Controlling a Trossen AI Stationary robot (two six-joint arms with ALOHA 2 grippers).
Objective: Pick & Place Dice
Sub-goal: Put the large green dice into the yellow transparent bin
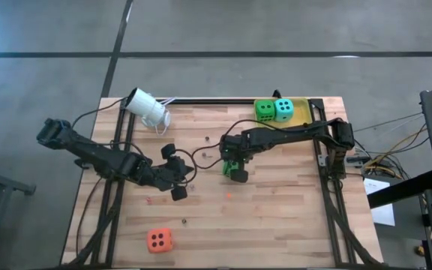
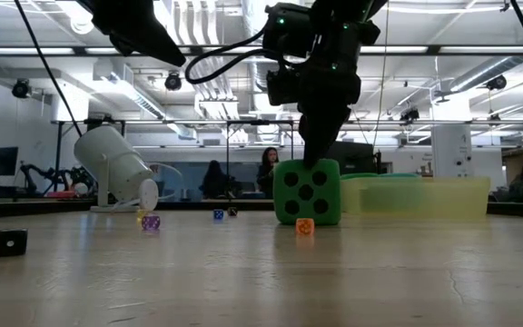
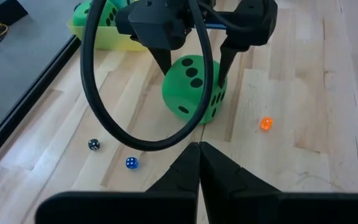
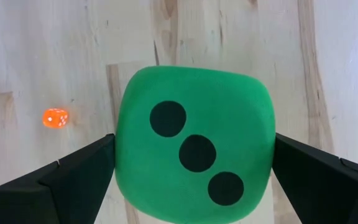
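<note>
A bright green die (image 4: pixel 194 124) rests flat on the wooden table (image 1: pixel 276 210) near its middle, three pips up. My right gripper (image 1: pixel 235 169) hangs over it, pointing down and open. Its fingers (image 4: pixel 86 171) stand close beside two opposite sides of the die (image 3: pixel 194 87). Whether they touch it does not show. My left gripper (image 3: pixel 199 155) is shut on nothing, raised left of the middle (image 1: pixel 186 172). A green die (image 1: pixel 264 110) and a teal die (image 1: pixel 283 110) lie in the yellow tray (image 1: pixel 303 112) at the far right. An orange-red die (image 1: pixel 159 240) sits near the front left.
A white cylinder (image 1: pixel 147 109) lies on its side at the far left. Tiny dice are scattered about the table: an orange one (image 3: pixel 266 124) just beside the green die, a blue one (image 3: pixel 131 163) and a black one (image 3: pixel 93 144). A small black cube (image 2: pixel 10 242) sits well in from the near edge.
</note>
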